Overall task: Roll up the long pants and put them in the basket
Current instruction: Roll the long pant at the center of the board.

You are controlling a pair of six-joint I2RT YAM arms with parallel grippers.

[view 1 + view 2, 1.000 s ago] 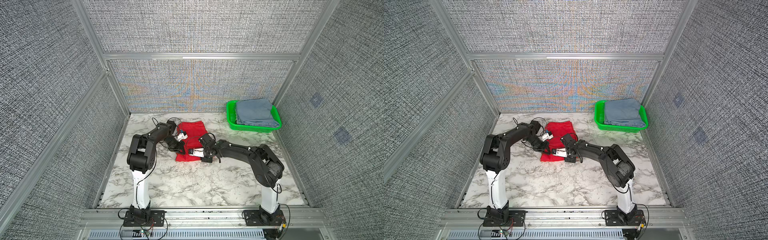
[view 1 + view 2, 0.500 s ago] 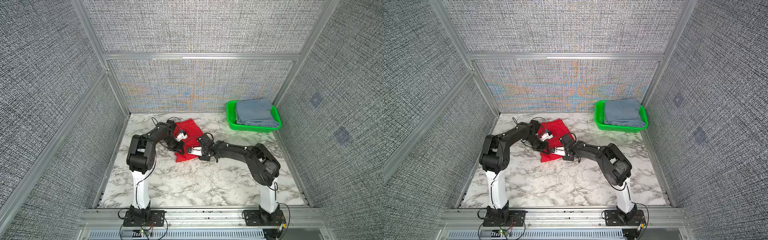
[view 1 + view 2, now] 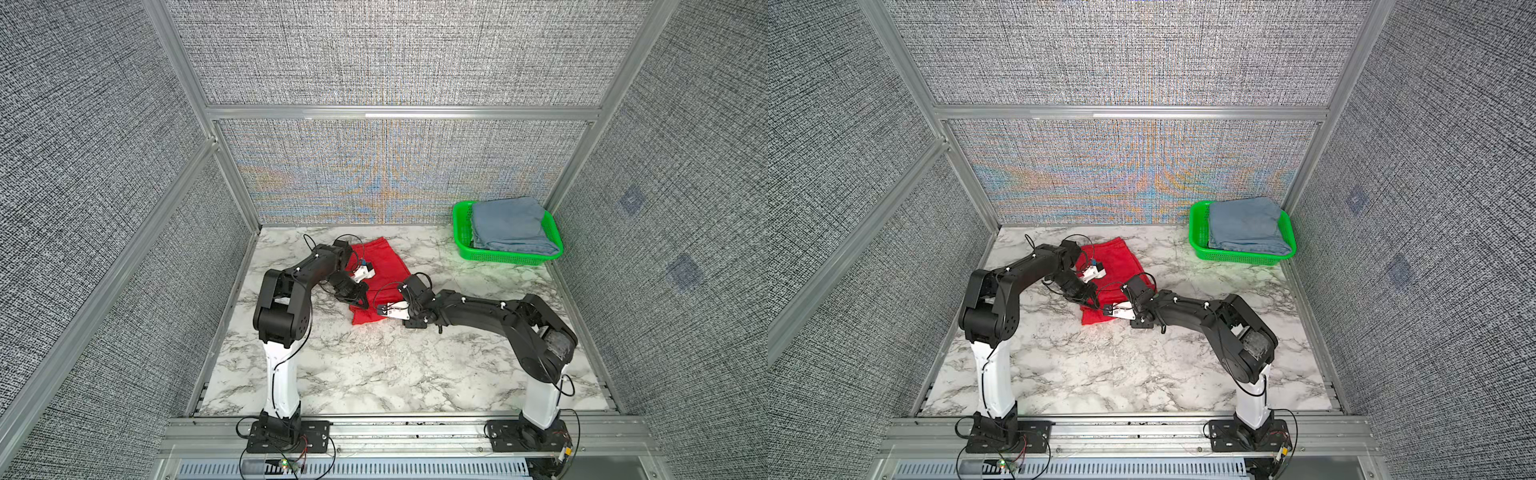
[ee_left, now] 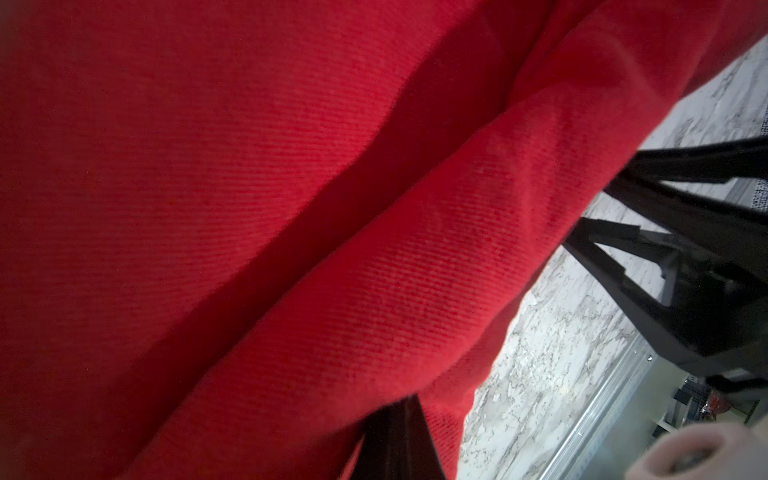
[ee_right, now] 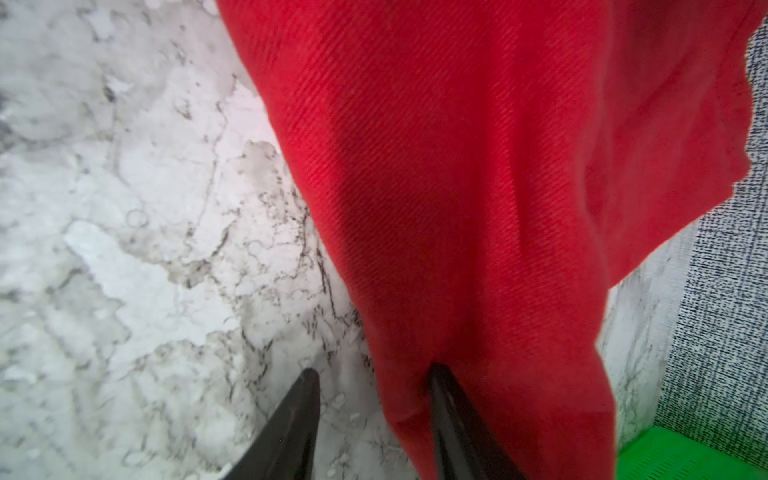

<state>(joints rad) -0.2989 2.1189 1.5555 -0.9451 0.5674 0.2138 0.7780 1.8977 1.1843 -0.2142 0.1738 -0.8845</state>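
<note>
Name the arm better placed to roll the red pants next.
Left, probably: the left gripper is shut on a fold of the long pants, while the right gripper stands open at their edge, marble and cloth between its jaws.

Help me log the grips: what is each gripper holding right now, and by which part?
The left gripper is shut on the red pants, pinching their rolled fold. The right gripper is open, holding nothing.
</note>
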